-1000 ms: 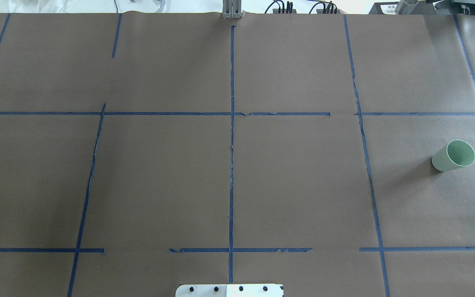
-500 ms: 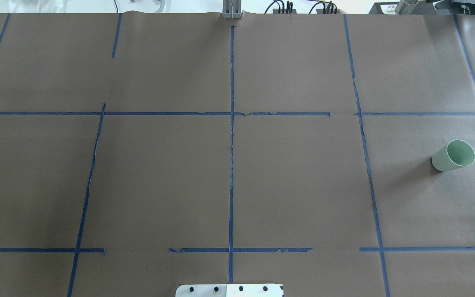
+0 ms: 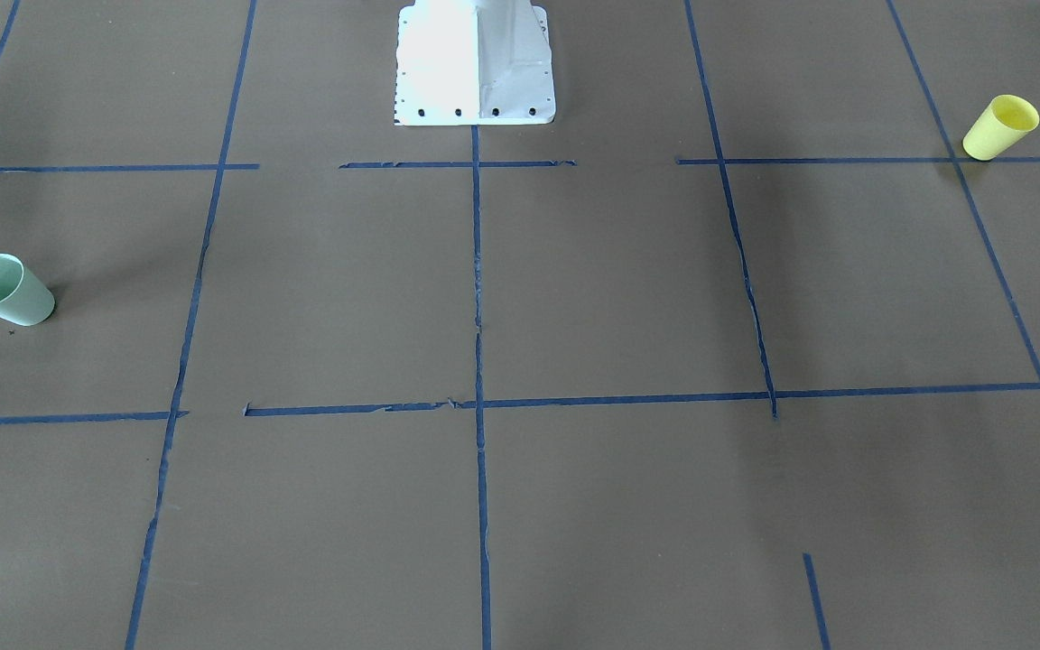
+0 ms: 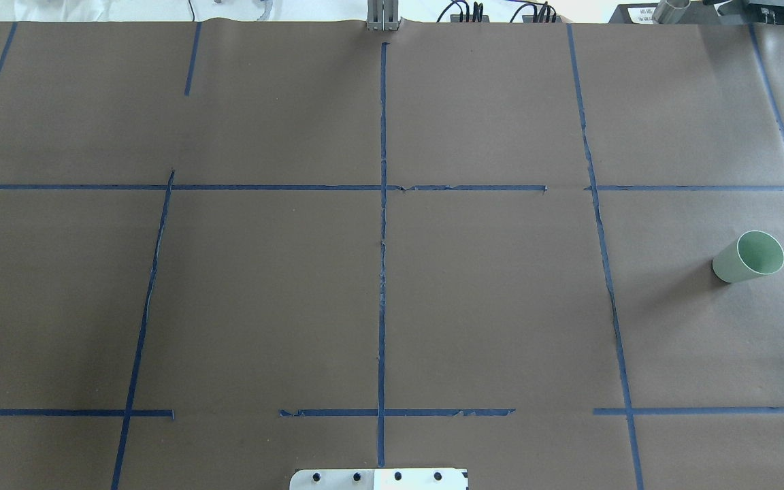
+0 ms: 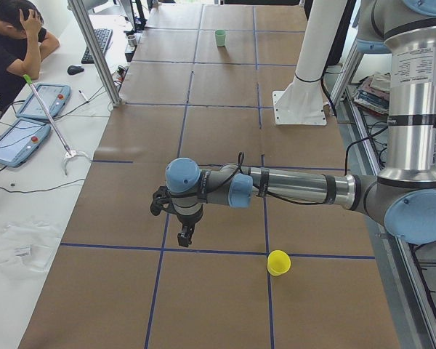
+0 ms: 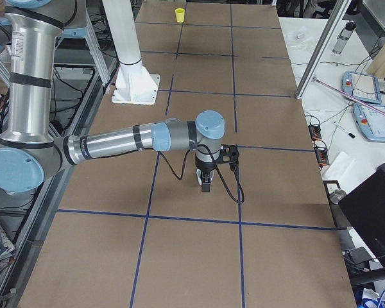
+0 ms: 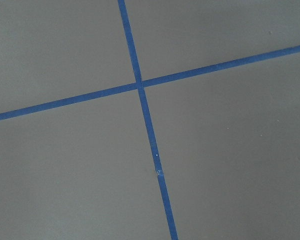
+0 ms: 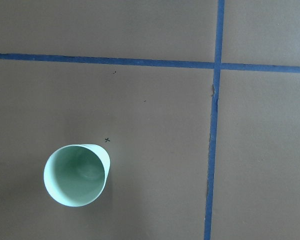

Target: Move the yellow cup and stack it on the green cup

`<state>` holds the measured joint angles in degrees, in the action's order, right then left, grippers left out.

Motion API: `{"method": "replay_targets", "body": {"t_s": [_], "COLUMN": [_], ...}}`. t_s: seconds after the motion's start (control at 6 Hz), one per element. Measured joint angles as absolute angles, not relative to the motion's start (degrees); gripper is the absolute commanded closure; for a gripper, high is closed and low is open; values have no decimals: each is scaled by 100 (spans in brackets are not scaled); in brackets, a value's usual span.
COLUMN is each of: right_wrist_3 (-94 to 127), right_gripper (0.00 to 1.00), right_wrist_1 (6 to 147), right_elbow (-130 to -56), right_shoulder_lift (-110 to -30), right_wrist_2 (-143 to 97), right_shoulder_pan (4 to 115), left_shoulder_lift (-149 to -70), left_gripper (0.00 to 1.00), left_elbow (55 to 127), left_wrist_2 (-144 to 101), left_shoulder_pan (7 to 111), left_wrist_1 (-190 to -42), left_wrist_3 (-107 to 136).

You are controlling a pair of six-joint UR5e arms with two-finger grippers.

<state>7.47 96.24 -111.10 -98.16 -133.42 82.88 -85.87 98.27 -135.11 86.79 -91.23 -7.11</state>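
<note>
The yellow cup [image 3: 1000,126] stands upright near a blue tape crossing; it also shows in the exterior left view [image 5: 278,262] and far off in the exterior right view [image 6: 179,15]. It is outside the overhead view. The green cup [image 4: 748,256] stands upright at the table's right side, also seen in the front view [image 3: 5,289] and the right wrist view [image 8: 76,175]. My left gripper [image 5: 183,237] hangs above the table, apart from the yellow cup. My right gripper [image 6: 205,186] points down over the table. I cannot tell whether either is open or shut.
Brown paper with a blue tape grid covers the table. The white robot base plate [image 4: 378,479] sits at the near edge. An operator [image 5: 14,36], tablets [image 5: 40,102] and a metal post [image 5: 94,51] stand along the far side.
</note>
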Motion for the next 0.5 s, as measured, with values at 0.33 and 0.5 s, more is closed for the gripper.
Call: {"method": "replay_targets", "body": {"t_s": [0.33,0.5], "right_wrist_3": [747,747], "right_gripper": [0,0], "right_wrist_1": [9624,9624], "right_elbow": [-11093,-11097], "right_shoulder_lift": [-9815,-9821], "right_wrist_2": [-13351,-13390], "right_shoulder_pan": [8288,8288], "left_shoulder_lift": [-8428,-8399], "left_gripper": [0,0], "left_elbow": [10016,10090], "left_wrist_2": [-13528,-13533], "left_shoulder_pan": [8689,8657], "left_wrist_1": [-9157,-9156], "left_wrist_3": [-668,-492]}}
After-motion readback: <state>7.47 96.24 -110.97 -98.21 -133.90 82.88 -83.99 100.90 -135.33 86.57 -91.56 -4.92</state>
